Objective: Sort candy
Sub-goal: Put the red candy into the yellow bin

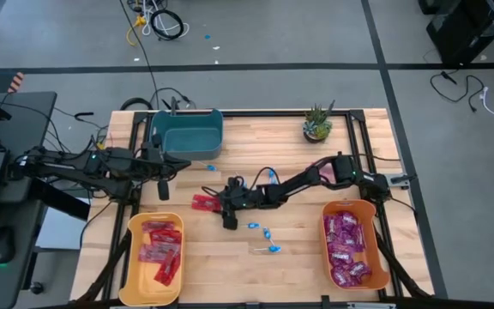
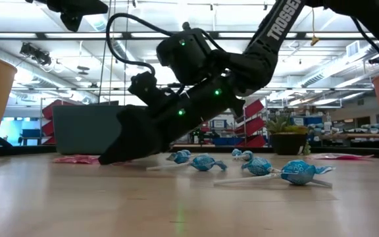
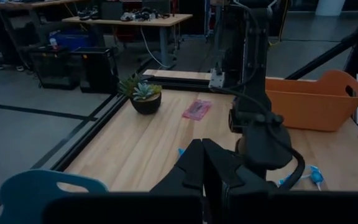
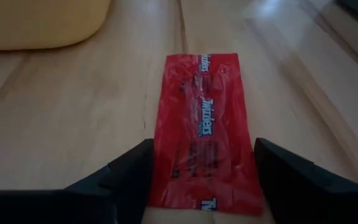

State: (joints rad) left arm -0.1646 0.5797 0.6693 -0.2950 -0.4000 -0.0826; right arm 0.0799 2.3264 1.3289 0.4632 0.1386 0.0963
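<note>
- The flat red plastic candy packet [image 4: 205, 130] lies flat on the wooden table, a little left of centre. Its wrapper is crinkled and glossy with white print down the middle.
- We see the right gripper [image 4: 204, 186] low over this packet, fingers spread wide on either side of it and not yet closed on it.
- Small blue wrapped lollipops on thin white sticks [image 1: 269, 233] lie loose near the centre, some just right of the gripper, one or two farther back toward the teal bin.
- A lone purple-magenta shiny packet [image 3: 196, 109] rests at the far right, near the small potted green plant [image 3: 143, 95].
- We judge the sorting well along: the yellow plastic bin [image 1: 135, 257] at near left holds red packets, the orange plastic bin [image 1: 326, 249] at near right holds purple ones.
- The teal plastic bin [image 1: 187, 130] at far left looks empty, so the lollipops remain.
- The left gripper [image 3: 202, 163] waits pinched closed beside the teal bin.
</note>
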